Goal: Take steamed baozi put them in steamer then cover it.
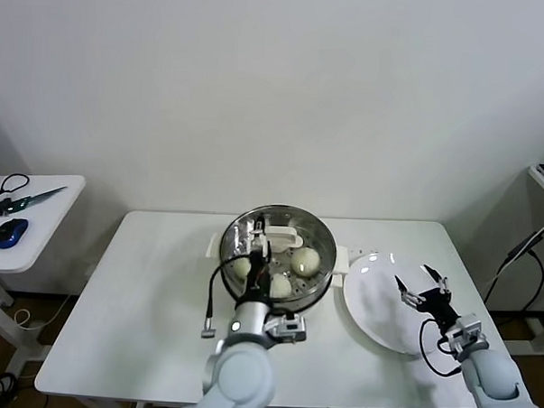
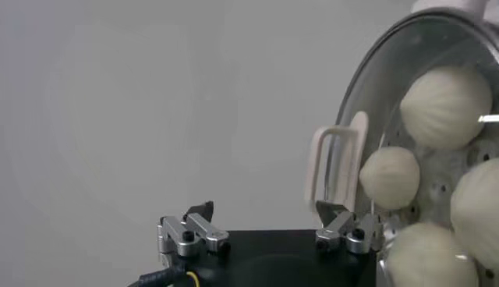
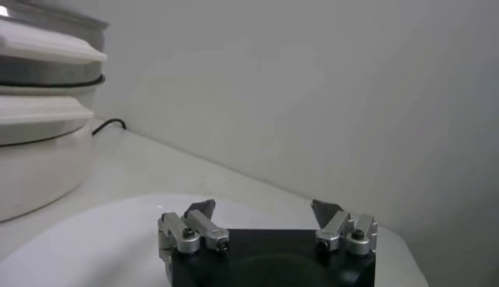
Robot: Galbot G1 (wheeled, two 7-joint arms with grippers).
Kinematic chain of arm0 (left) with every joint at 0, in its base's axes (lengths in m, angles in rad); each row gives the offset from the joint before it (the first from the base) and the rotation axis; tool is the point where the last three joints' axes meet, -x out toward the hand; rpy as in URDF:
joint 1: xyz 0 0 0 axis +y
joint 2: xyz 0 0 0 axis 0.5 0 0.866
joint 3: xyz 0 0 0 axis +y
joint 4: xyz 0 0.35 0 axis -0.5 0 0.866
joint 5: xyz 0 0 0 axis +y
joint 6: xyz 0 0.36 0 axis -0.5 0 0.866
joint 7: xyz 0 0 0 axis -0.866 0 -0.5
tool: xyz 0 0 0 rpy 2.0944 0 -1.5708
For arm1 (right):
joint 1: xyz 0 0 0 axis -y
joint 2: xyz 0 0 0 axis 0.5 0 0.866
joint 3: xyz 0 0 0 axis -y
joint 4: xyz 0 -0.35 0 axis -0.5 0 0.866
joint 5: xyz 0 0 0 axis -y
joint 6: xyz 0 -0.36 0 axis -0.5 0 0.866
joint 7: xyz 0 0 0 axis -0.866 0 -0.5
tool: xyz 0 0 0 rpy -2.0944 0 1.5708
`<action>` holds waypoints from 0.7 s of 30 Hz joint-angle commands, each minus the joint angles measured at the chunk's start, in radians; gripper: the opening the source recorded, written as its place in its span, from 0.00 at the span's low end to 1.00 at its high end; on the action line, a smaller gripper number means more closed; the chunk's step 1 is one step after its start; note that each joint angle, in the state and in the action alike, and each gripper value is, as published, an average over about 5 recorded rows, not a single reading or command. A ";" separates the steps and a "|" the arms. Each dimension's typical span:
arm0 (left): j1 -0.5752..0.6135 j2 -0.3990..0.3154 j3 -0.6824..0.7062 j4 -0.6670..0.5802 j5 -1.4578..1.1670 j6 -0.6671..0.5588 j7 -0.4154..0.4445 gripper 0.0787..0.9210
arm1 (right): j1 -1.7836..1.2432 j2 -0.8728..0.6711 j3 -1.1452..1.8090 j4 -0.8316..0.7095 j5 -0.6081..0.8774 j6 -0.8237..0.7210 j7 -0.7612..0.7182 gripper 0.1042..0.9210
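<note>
The steamer stands at the table's middle back on its cream-white base. The glass lid with its white handle appears to lie on it. Three baozi show through it in the head view. The left wrist view shows several baozi behind the glass and the handle. My left gripper is open over the steamer. In its own view the left gripper is empty, one finger right beside the handle. My right gripper is open and empty above the white plate.
The plate lies right of the steamer, near the table's right edge. A side table at the far left holds a blue mouse and scissors. The white table is bare left of and before the steamer.
</note>
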 commanded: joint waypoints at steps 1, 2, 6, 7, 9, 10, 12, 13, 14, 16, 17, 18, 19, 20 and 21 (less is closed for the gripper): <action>0.203 0.110 -0.233 -0.205 -0.317 -0.105 -0.253 0.88 | -0.025 0.000 0.009 0.040 0.051 -0.019 0.011 0.88; 0.223 0.113 -0.279 -0.216 -0.381 -0.126 -0.288 0.88 | -0.029 0.001 0.011 0.046 0.054 -0.019 0.012 0.88; 0.323 0.102 -0.488 -0.244 -0.738 -0.331 -0.432 0.88 | -0.043 0.002 0.015 0.064 0.056 -0.017 0.019 0.88; 0.356 0.092 -0.546 -0.247 -0.819 -0.403 -0.452 0.88 | -0.047 0.002 0.016 0.069 0.058 -0.016 0.020 0.88; 0.420 0.068 -0.643 -0.246 -0.935 -0.518 -0.475 0.88 | -0.052 0.004 0.020 0.076 0.064 -0.014 0.020 0.88; 0.449 0.052 -0.688 -0.241 -0.984 -0.564 -0.480 0.88 | -0.056 0.006 0.022 0.080 0.067 -0.014 0.020 0.88; 0.494 0.024 -0.752 -0.223 -1.075 -0.639 -0.485 0.88 | -0.063 0.010 0.025 0.087 0.071 -0.012 0.020 0.88; 0.511 0.011 -0.780 -0.210 -1.125 -0.671 -0.488 0.88 | -0.066 0.012 0.026 0.091 0.073 -0.012 0.020 0.88; 0.525 -0.003 -0.806 -0.195 -1.178 -0.701 -0.489 0.88 | -0.071 0.014 0.028 0.096 0.073 -0.011 0.020 0.88; 0.548 -0.029 -0.847 -0.167 -1.284 -0.743 -0.478 0.88 | -0.081 0.018 0.030 0.110 0.076 -0.010 0.020 0.88; 0.557 -0.039 -0.862 -0.152 -1.332 -0.755 -0.473 0.88 | -0.087 0.020 0.031 0.117 0.077 -0.010 0.020 0.88; 0.565 -0.048 -0.875 -0.136 -1.376 -0.768 -0.463 0.88 | -0.093 0.022 0.032 0.125 0.078 -0.009 0.019 0.88; 0.571 -0.056 -0.885 -0.115 -1.407 -0.778 -0.452 0.88 | -0.100 0.024 0.032 0.133 0.079 -0.007 0.019 0.88; 0.575 -0.060 -0.891 -0.092 -1.431 -0.786 -0.446 0.88 | -0.106 0.025 0.032 0.141 0.079 -0.006 0.019 0.88; 0.577 -0.063 -0.894 -0.071 -1.451 -0.791 -0.439 0.88 | -0.111 0.026 0.032 0.147 0.079 -0.004 0.019 0.88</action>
